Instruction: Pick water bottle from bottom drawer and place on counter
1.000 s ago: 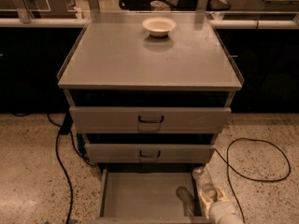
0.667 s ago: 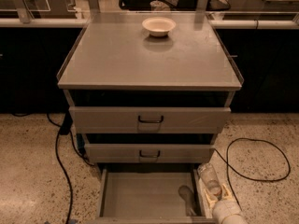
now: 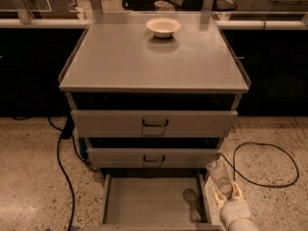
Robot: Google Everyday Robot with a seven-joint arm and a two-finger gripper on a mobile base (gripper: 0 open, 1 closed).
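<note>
The gripper point(image 3: 226, 192) sits at the near right, over the right wall of the open bottom drawer point(image 3: 144, 198). Its pale fingers pinch the lower end of the water bottle point(image 3: 218, 173). The bottle tilts up and to the left, held clear of the drawer floor, where a dark shadow lies. Above are two wider drawers and then the counter point(image 3: 144, 61), with a white bowl point(image 3: 163, 26) near its far edge. A black cable point(image 3: 262, 144) loops on the floor to the right.
</note>
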